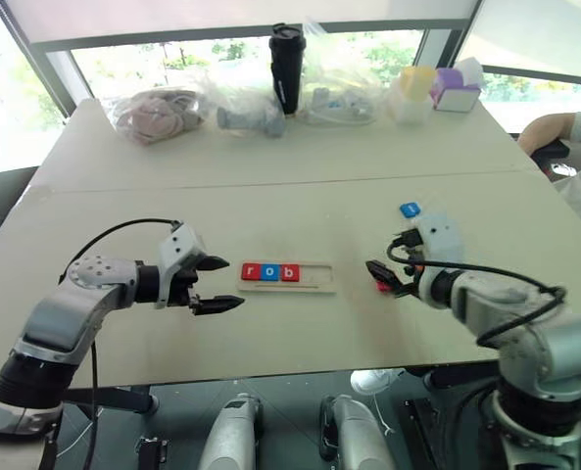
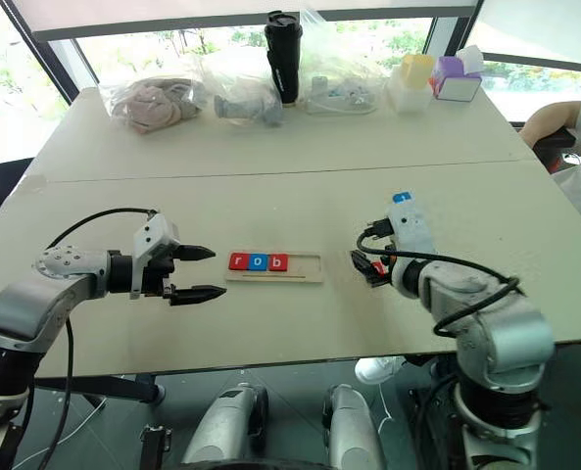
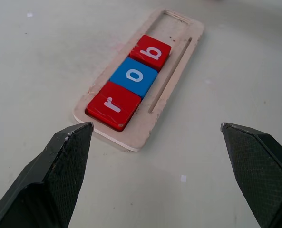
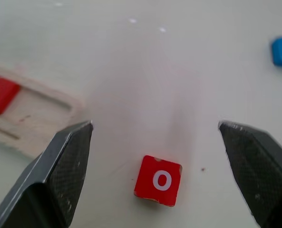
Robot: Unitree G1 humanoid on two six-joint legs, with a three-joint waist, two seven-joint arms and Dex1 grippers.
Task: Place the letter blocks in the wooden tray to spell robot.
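Wooden tray [image 1: 286, 276] at the table's [image 1: 270, 186] centre, three of its places filled, both grippers empty.

Red "r" block [image 3: 113, 105], blue "o" block [image 3: 133, 76] and red "b" block [image 3: 150, 52] occupy the tray's left end. The left gripper [image 1: 214, 284] hovers beside that end, fingers wide. The right gripper [image 4: 155, 156], fingers equally wide, hangs above a loose red "o" block [image 4: 158, 180] lying on the table right of the tray. A blue block [image 1: 410, 209] lies farther back.
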